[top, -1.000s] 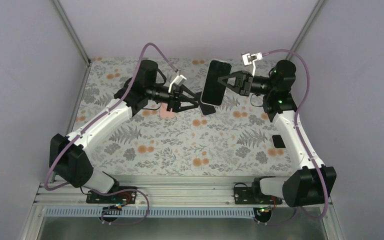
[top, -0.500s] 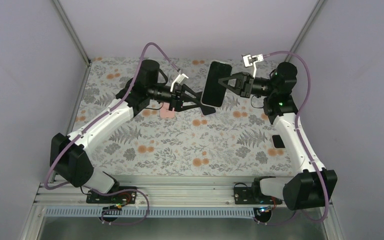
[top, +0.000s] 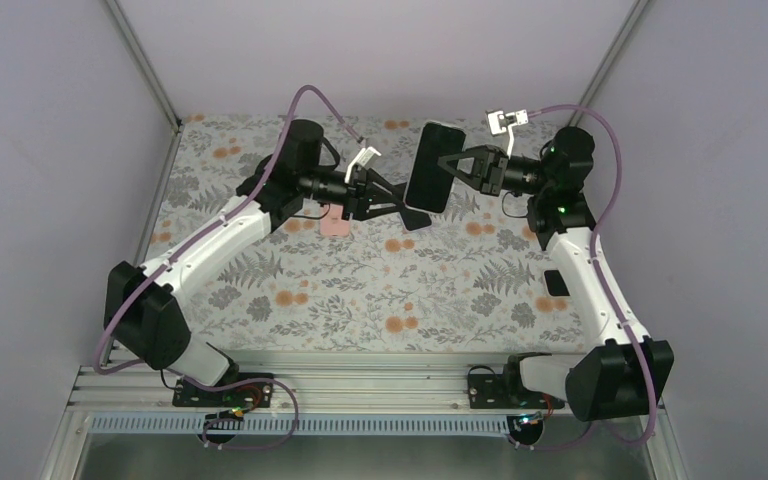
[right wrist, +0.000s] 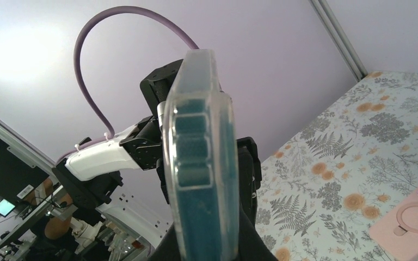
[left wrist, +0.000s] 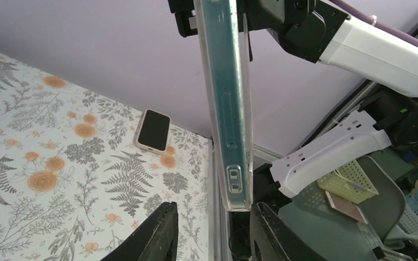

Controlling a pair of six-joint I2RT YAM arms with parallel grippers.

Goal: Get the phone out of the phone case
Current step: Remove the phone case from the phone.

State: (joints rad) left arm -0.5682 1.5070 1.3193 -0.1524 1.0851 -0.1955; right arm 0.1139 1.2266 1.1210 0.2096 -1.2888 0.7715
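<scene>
Desk (top: pixel 360 300): a broad floral stretch lies between the arm bases and the grippers.
Small phone (top: pixel 556 282): flat near the desk's right edge, just beside the right arm.
Pink phone (top: pixel 337 224): flat on the desk, under the left wrist.
Left gripper (top: pixel 400 200): fingers narrowly apart, straddling the lower end of the phone case (left wrist: pixel 224 109); a gap shows on one side.
Phone (top: pixel 422 185): seated in the phone case, upright in the air above the desk's far half.
Right gripper (top: pixel 444 165): clamped across the phone case's broad faces.
Back wall (top: pixel 380 60): well behind the phone.
</scene>
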